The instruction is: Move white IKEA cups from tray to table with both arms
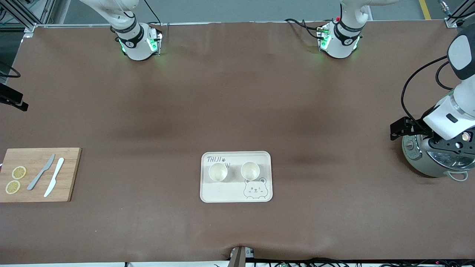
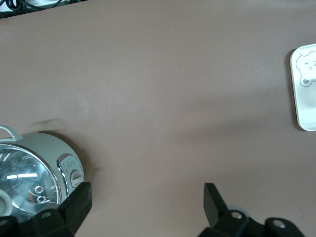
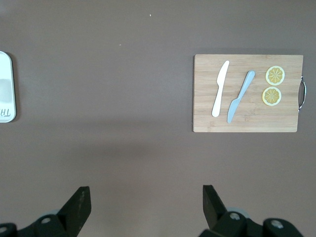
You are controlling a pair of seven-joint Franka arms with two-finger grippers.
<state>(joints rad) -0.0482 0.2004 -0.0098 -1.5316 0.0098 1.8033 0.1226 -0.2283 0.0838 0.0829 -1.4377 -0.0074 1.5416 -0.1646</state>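
Two white IKEA cups (image 1: pixel 218 172) (image 1: pixel 250 171) stand upright side by side on the bear-printed tray (image 1: pixel 230 192) in the middle of the table, nearer the front camera. My left gripper (image 1: pixel 402 129) is open and empty, up in the air at the left arm's end of the table, beside a grey pot; in the left wrist view (image 2: pixel 146 192) only bare mat lies between its jaws. My right gripper (image 1: pixel 15 101) is open and empty at the right arm's end; in the right wrist view (image 3: pixel 146 195) it hangs over bare mat. The right wrist view shows part of one cup.
A grey pot with a glass lid (image 1: pixel 430 163) stands at the left arm's end, also in the left wrist view (image 2: pixel 34 168). A wooden cutting board (image 1: pixel 70 178) with two knives and two lemon slices lies at the right arm's end. Tray edges show in both wrist views (image 2: pixel 303 98) (image 3: pixel 5 89).
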